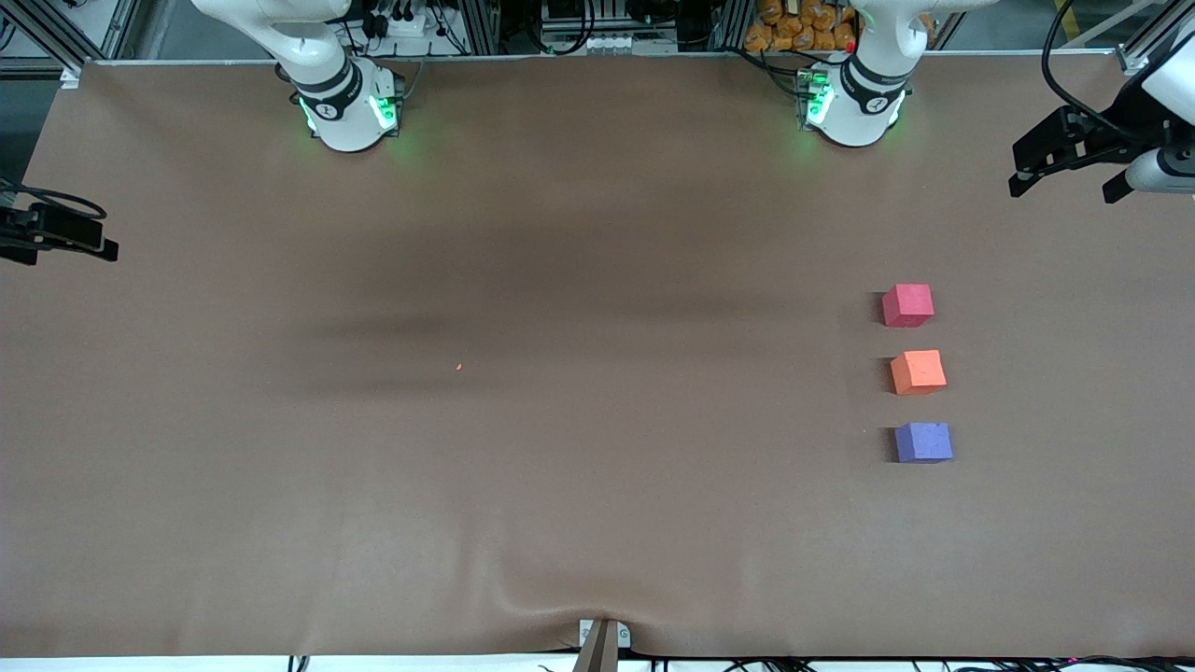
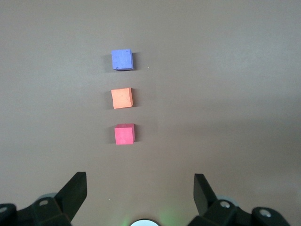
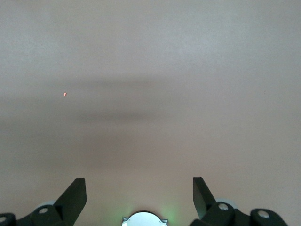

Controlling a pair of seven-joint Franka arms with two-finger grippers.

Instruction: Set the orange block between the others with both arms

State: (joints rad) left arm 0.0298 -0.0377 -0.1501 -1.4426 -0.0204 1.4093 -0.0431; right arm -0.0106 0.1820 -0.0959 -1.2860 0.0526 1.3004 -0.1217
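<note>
Three small cubes stand in a row toward the left arm's end of the table. The orange block (image 1: pixel 918 371) (image 2: pixel 122 98) sits between the others. The pinkish-red cube (image 1: pixel 907 305) (image 2: pixel 124 134) is farther from the front camera and the purple-blue cube (image 1: pixel 923 442) (image 2: pixel 122 60) nearer. Small gaps separate them. My left gripper (image 1: pixel 1067 185) (image 2: pixel 140 183) hangs open and empty high over the table at the left arm's end, apart from the cubes. My right gripper (image 1: pixel 70 250) (image 3: pixel 139 186) hangs open and empty high over the table at the right arm's end.
The brown table cover (image 1: pixel 560 467) is wrinkled at its front edge, by a small clamp (image 1: pixel 603 639). A tiny orange speck (image 1: pixel 459 366) (image 3: pixel 65 94) lies near the middle. Both arm bases (image 1: pixel 347 112) stand along the edge farthest from the front camera.
</note>
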